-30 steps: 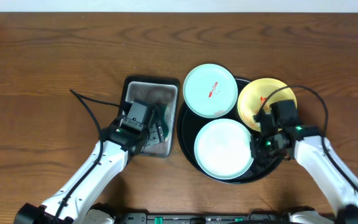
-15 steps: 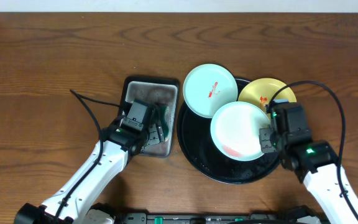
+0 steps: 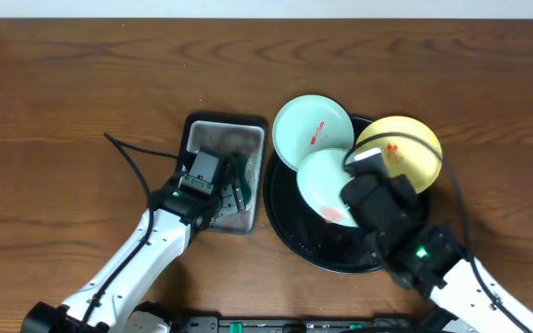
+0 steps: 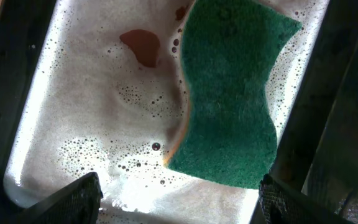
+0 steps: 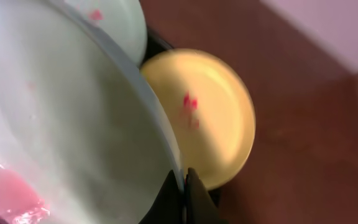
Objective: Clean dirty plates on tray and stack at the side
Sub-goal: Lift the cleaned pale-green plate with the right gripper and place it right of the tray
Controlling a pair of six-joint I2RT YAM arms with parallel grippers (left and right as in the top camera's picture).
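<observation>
Wooden surface (image 3: 63, 83) carrying the whole work area, seen from the robot's side. The round black tray (image 3: 292, 242) sits right of centre and serves as the holding place for the dirty plates; just beside its left rim stands the grey metal tray (image 3: 225, 120), wet with scattered drops, apparently the washing station. Of the plates, the second mint plate (image 3: 311, 129) rests on the black tray's far-left rim and overhangs it, showing a red streak; the yellow plate (image 3: 405, 162) lies at the far-right edge, also spotted red. The held mint plate (image 3: 317, 183) is raised above the black tray and tilted, a red smear near its lower edge; the tilt probably presents its dirty face toward the wash side. The green sponge (image 4: 229, 93) lies on the wet bottom of the metal tray, untouched. The right pincer (image 5: 182, 193) is clenched on the rim of the held mint plate, gripping by the edge so the face stays free for wiping. The left pincer (image 4: 179, 199) hangs released over the sponge, fingers spread wide, likely poised to take it.
</observation>
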